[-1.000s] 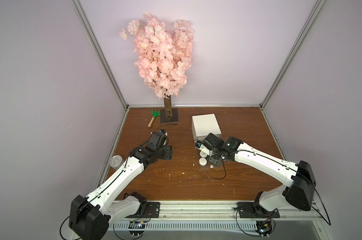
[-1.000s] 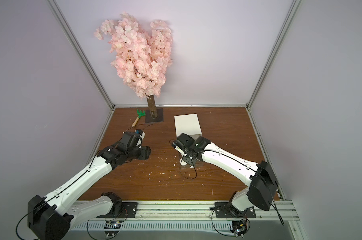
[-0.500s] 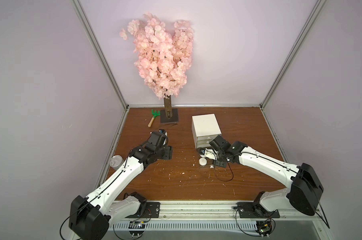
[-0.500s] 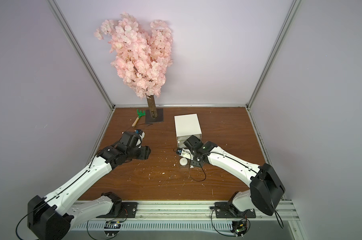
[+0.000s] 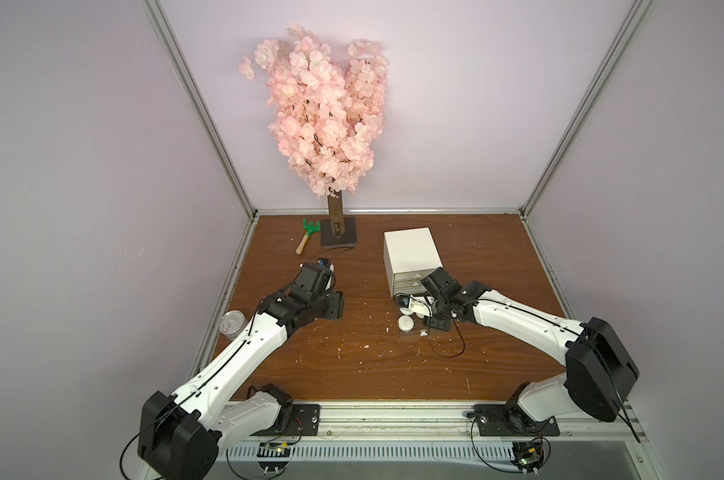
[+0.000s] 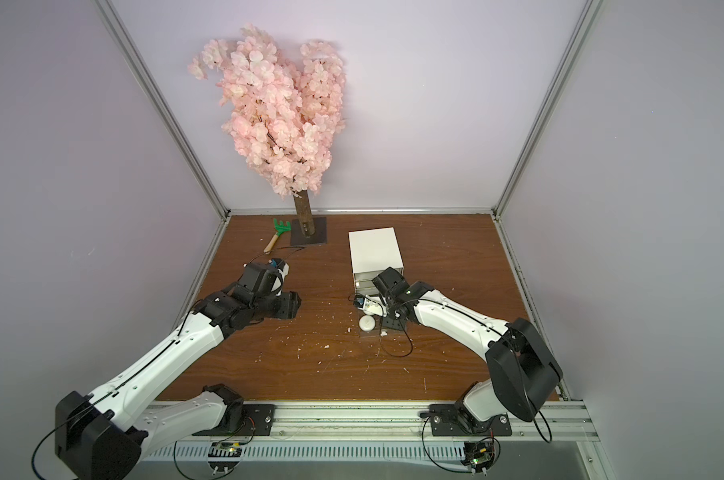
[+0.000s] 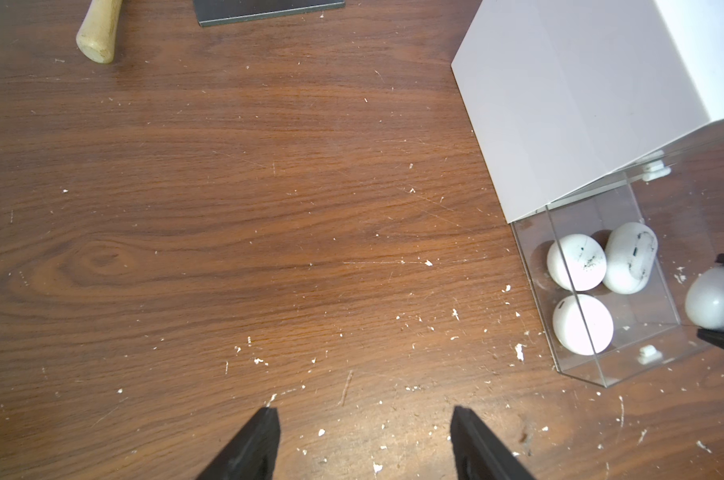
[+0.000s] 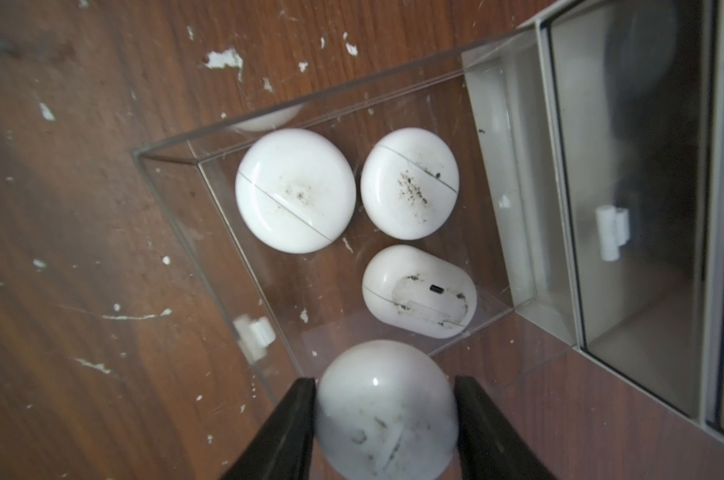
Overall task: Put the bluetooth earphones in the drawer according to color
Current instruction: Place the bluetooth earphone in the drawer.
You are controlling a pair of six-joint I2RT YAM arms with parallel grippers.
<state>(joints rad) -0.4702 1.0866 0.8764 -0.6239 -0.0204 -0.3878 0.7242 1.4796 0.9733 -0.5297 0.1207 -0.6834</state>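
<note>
1. On the tabletop (image 5: 352,374), your left arm (image 5: 244,345) hovers over bare wood, left jaws apart, empty.
2. Your right arm (image 5: 518,324) reaches the white cabinet (image 5: 410,249); upper drawers look shut, bottom drawer (image 7: 651,320) pulled out.
3. Three white cases (image 8: 295,189) lie inside it.
4. Your right jaws clamp a fourth white case (image 8: 387,409) over the drawer's side wall, not yet released.
5. Whites nearly done; black and lavender unconfirmed.
6. Since a second ago: right wrist shifted slightly; left arm unmoved.

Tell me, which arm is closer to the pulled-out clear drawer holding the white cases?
The right arm. Its jaws hold a white case at the edge of the drawer. The left arm hangs over the table, well away from it.
</note>
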